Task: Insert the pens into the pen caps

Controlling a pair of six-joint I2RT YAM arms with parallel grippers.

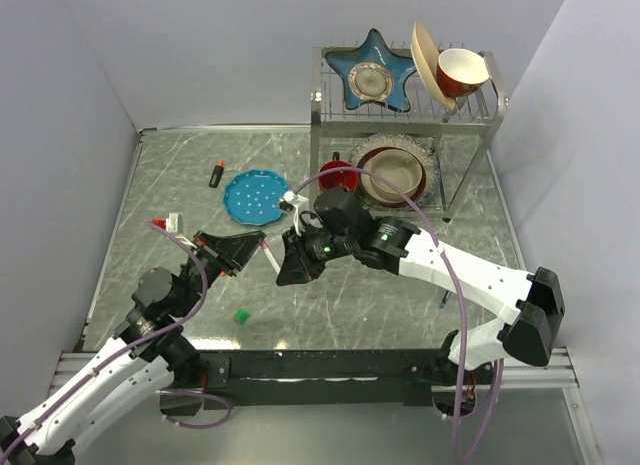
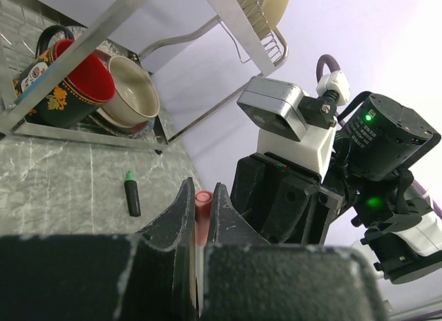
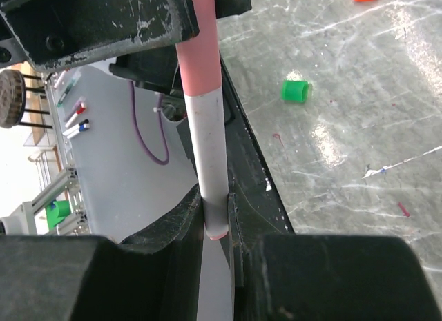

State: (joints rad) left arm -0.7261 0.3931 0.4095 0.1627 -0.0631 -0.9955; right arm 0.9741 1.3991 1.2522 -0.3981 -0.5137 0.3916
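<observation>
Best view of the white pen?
Right wrist: pen fills the frame, white barrel and pink cap clear. Left wrist shows only the cap's tip; top external, just a thin white sliver.

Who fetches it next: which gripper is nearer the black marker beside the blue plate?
Left. In the top view the left gripper sits below, slightly right of the marker; the right gripper lies farther the same way.

No text or label can be read
</observation>
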